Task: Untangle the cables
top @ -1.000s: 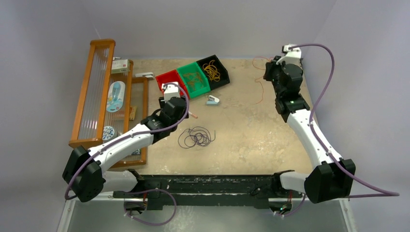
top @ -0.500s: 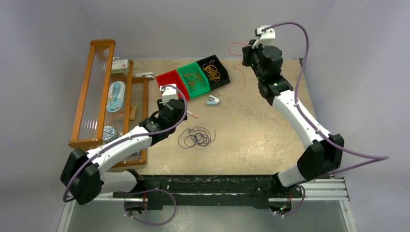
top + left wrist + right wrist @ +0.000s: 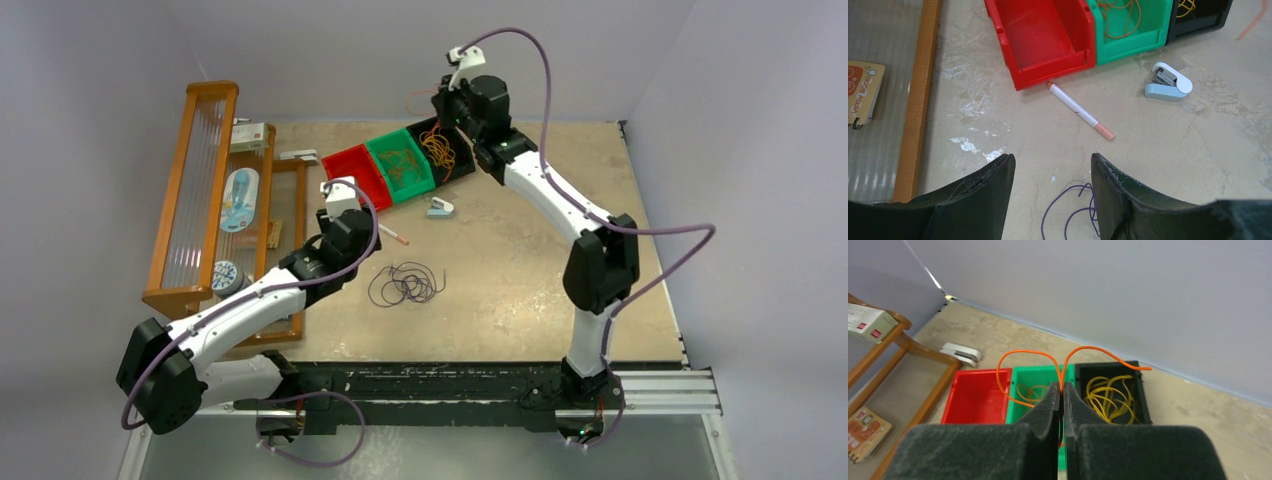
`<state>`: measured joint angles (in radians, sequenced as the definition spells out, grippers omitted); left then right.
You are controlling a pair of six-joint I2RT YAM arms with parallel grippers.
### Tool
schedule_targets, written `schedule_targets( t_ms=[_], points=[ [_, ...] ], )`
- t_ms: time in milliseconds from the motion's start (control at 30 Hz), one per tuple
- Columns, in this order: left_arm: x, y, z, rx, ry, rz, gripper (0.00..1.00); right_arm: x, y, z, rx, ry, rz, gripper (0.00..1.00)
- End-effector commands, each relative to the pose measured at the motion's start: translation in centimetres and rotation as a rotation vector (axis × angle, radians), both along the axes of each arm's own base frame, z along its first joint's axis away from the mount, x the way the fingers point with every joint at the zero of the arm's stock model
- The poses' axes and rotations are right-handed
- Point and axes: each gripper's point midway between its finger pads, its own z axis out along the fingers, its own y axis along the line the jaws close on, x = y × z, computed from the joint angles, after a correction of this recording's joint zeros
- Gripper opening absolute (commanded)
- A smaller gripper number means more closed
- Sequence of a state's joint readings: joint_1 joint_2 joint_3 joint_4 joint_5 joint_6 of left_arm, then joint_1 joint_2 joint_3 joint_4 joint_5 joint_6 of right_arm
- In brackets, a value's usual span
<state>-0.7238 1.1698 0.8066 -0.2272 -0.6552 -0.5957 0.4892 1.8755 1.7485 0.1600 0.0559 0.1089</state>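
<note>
Wooden rack (image 3: 171, 205): far left on my table (image 3: 520, 270), an orange frame with ribbed clear panels and a printed card showing through.
Left gripper (image 3: 1051, 161): released, the jaws stand apart and I see nothing between them; it hangs over bare table between the rack and the bins.
Dark cable coil (image 3: 405, 284): a loose bundle of thin dark loops flat on the table, near the middle, just right of the left gripper; one purple-looking loop shows below the fingertips in the left wrist view.
Red bin (image 3: 1040, 37): leftmost of three bins set side by side at the back.
Marker pen (image 3: 1079, 111): white barrel with orange ends, lying slantwise just in front of the red bin.
Green bin (image 3: 400, 163): middle of the row, with thin orange-brown cables (image 3: 1029, 390) inside.
Stapler (image 3: 1168, 82): white and pale blue, on the table in front of the green bin and black bin.
Black bin (image 3: 452, 160): right end of the row, holding yellow cables (image 3: 1108, 392).
Right gripper (image 3: 1062, 388): clenched on the orange cable (image 3: 1020, 351), raised above the bins near the back wall.
Orange cable: pinched between the closed pads, arching out to both sides in the air over the green and black bins.
</note>
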Motion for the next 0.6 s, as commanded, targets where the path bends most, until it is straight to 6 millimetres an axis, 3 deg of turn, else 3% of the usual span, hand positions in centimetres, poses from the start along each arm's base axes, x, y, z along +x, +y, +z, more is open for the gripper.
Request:
schedule_targets(
  t_ms=[0,267,567],
  points=[
    [-0.1,1.4,1.3,-0.023,-0.04,0.072,0.57,1.1,3.1,4.3,0.078,-0.111,0.09,0.0],
    [-0.3,3.1,2.6,-0.009,-0.079,0.138,0.57,3.9,8.3,2.3,0.134,-0.181,0.21,0.0],
    [-0.5,3.6,3.0,-0.011,-0.096,0.155,0.57,5.5,12.3,-4.0,0.149,-0.175,0.362,0.0]
  ],
)
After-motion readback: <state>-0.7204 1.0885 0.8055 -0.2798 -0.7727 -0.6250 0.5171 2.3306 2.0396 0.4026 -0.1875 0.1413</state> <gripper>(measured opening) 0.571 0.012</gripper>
